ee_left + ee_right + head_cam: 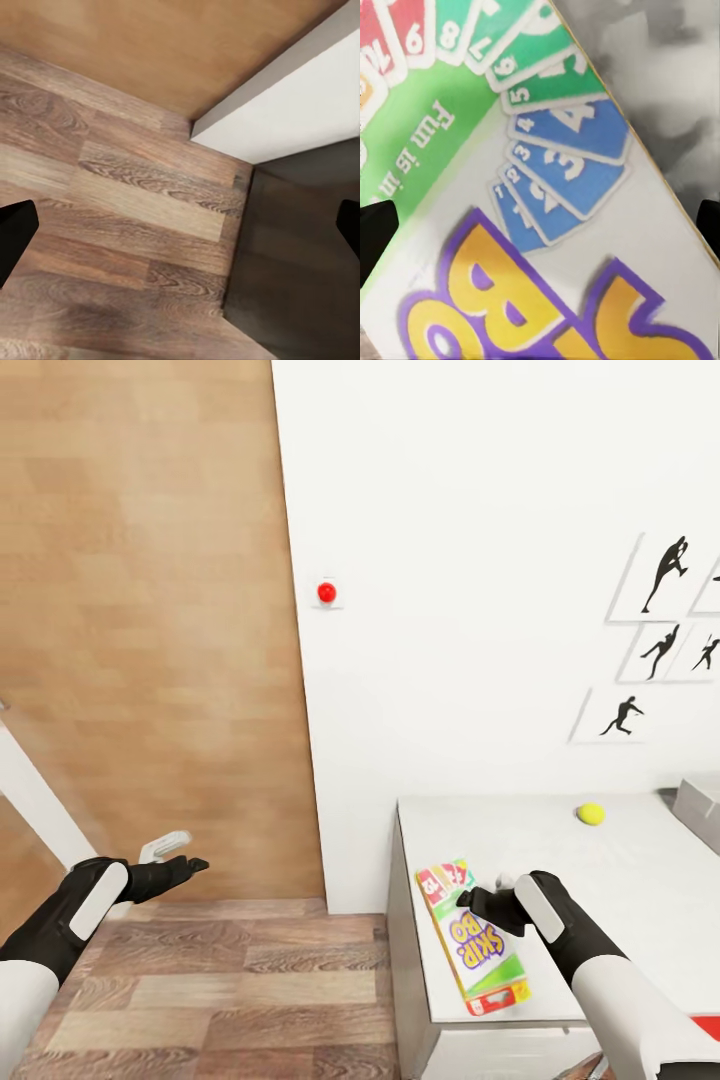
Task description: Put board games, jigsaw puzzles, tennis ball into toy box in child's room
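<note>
One board game (472, 939), the Skip-Bo box, lies flat near the front left corner of the light grey desk (640, 880) as I hold my right gripper (478, 905) just above it, fingers (375, 238) spread wide over the printed lid. The tennis ball (591, 814) rests farther back on the desk, well apart from the box, with the toy box (700, 807) at the far right edge. My left gripper (178, 855) hangs open over the wood-plank floor (220, 980).
</note>
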{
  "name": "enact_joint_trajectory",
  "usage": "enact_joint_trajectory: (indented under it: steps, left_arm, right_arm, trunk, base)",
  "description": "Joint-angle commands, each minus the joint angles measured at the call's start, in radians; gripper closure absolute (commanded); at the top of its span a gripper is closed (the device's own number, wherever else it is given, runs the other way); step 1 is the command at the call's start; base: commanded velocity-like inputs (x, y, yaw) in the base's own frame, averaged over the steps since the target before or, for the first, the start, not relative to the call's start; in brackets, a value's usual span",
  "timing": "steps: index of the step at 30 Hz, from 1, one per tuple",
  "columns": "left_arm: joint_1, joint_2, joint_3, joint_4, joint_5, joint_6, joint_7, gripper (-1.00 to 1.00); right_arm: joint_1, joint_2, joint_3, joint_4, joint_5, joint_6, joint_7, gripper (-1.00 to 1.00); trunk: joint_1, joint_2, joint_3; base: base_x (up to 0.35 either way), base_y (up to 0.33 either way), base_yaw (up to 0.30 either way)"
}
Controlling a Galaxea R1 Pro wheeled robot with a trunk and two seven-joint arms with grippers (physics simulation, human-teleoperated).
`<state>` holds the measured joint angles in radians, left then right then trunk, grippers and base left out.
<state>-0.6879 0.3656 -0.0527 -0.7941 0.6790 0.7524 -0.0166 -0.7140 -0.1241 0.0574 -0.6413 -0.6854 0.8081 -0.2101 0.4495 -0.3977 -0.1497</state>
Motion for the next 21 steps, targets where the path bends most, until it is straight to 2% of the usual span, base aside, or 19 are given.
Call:
enact_joint_trajectory:
  steps: [1, 10, 21]
  left_arm:
    - [-0.001, 0.001, -0.003, 0.000, -0.001, 0.002, -0.002, -1.00]
    - [-0.001, 0.001, -0.003, -0.001, -0.001, 0.002, -0.001, -1.00]
    - [-0.001, 0.001, -0.003, 0.000, -0.001, 0.002, 0.000, -1.00]
  right_arm:
    - [-0.001, -0.001, 0.006, -0.001, -0.011, 0.002, -0.009, -1.00]
    - [-0.001, 0.000, 0.006, -0.001, -0.011, 0.002, -0.009, -1.00]
    - [-0.001, 0.002, 0.006, -0.001, -0.011, 0.002, -0.009, -1.00]
  trunk:
    - [0.000, -0.002, -0.002]
    - [0.000, -0.002, -0.002]
    - [0.000, -0.002, -0.002]
  base:
    - [-0.071, 0.157, 0.000]
    - [-0.017, 0.067, 0.000]
    - [0.000, 0.134, 0.000]
